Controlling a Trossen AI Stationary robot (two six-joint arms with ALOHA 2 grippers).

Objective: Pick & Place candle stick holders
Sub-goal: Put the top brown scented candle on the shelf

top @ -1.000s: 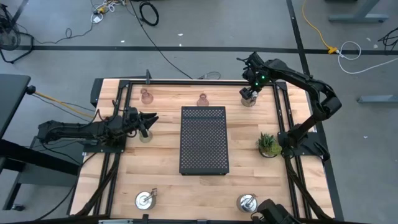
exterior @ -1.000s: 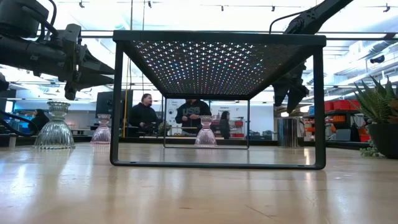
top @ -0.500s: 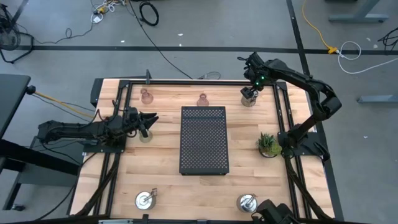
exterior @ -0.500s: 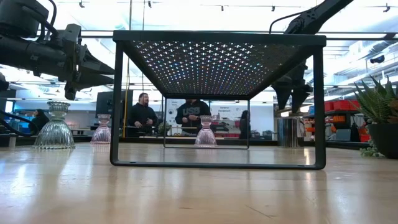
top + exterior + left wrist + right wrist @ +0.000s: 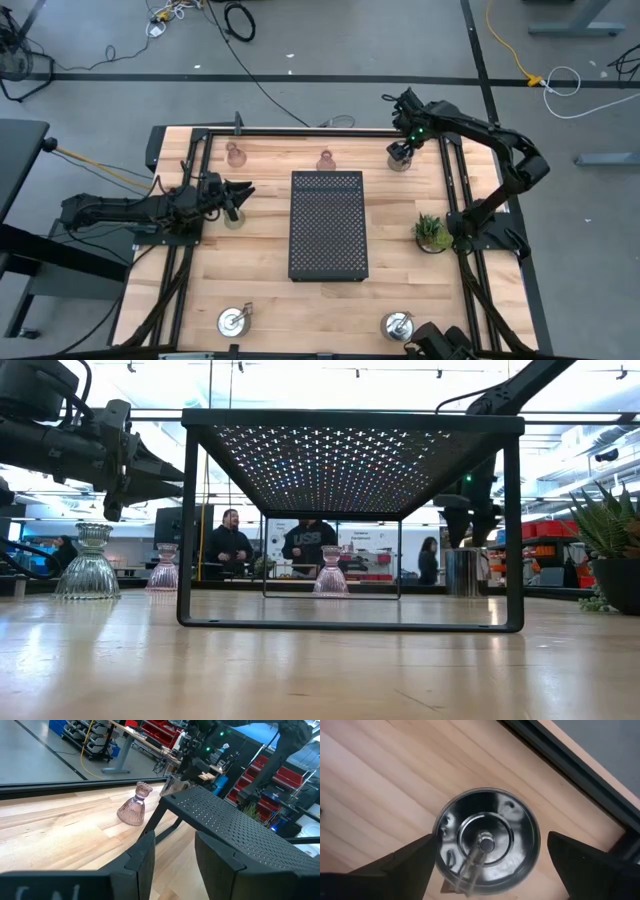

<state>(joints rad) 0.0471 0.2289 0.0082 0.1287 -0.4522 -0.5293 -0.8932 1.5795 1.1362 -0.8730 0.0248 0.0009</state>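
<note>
**A:** Where do the candle stick holders stand relative to the black perforated tray [image 5: 328, 225]?

**B:** None is on it. A silver holder [image 5: 399, 158] sits on the wooden table [image 5: 260, 290] off the tray's far right corner. A pink glass holder [image 5: 326, 160] is just beyond the tray's far edge, and another pink glass holder [image 5: 235, 154] is farther along that edge toward the left arm's side. A clear glass holder [image 5: 92, 565] stands off the tray's left side, mostly hidden from above by the left arm. Two more silver holders, one [image 5: 232, 320] and another [image 5: 397, 325], sit past the tray's near edge, off its left and right corners.

**A:** So nothing is placed yet?

**B:** As far as I can judge, if the tray is the target, all six are still to go; the tray top is bare.

**A:** What about the grippers?

**B:** The right gripper [image 5: 401, 148] hangs directly over the silver holder at the far right corner, its fingers [image 5: 400, 862] spread wide on either side of the disc base [image 5: 487, 840], gripping nothing. I judge it is lined up for the first pick. The left gripper [image 5: 236, 196] waits off the tray's left side, fingers partly open, holding nothing.

**A:** Anything else nearby?

**B:** A small potted plant [image 5: 433, 233] sits off the tray's right side, clear of the holders.
</note>
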